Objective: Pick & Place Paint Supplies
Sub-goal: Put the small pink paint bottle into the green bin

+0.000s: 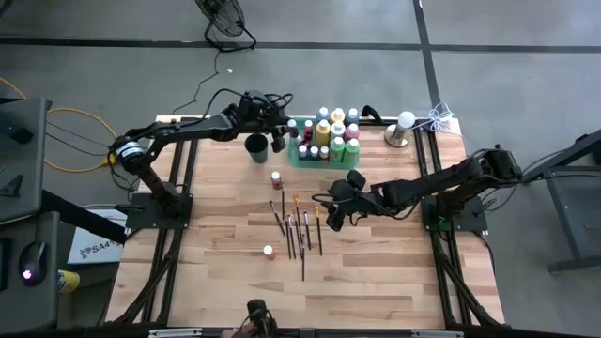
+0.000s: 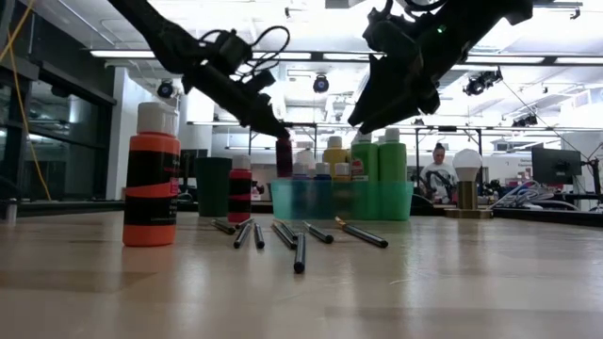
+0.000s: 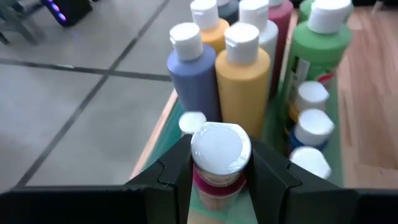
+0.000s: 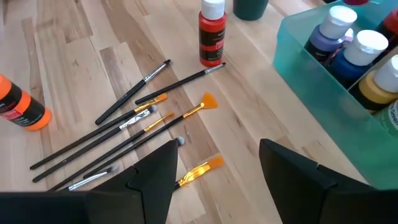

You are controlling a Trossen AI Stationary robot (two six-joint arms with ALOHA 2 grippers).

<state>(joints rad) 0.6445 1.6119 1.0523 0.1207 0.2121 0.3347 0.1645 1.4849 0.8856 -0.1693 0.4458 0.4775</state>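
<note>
High view. The left gripper (image 1: pixel 279 141) reaches to the left end of the green tray (image 1: pixel 302 161) at upper centre, beside the dark cup (image 1: pixel 256 147). The right gripper (image 1: pixel 334 216) hangs right of the paintbrushes (image 1: pixel 302 233) scattered at mid-frame. A red bottle (image 1: pixel 276 178) stands above the brushes; an orange bottle (image 1: pixel 268 251) stands below and left of them.

Low view. The orange bottle (image 2: pixel 151 175) stands at left foreground; brushes (image 2: pixel 299 250) lie at centre; the tray (image 2: pixel 341 200) of bottles stands behind them.

Left wrist view. The left gripper (image 3: pixel 219 177), at lower centre, is clamped on a dark pink bottle (image 3: pixel 217 168) with a white cap, over the tray's end. A blue bottle (image 3: pixel 192 74) and a yellow bottle (image 3: pixel 243 78) stand behind it.

Right wrist view. The right gripper (image 4: pixel 217 171) stands with jaws spread and nothing between them, above an orange-tipped brush (image 4: pixel 200 170). The red bottle (image 4: pixel 211 35) stands at top centre, the orange one (image 4: pixel 18 106) at the left edge, the tray (image 4: pixel 314 87) at right.
</note>
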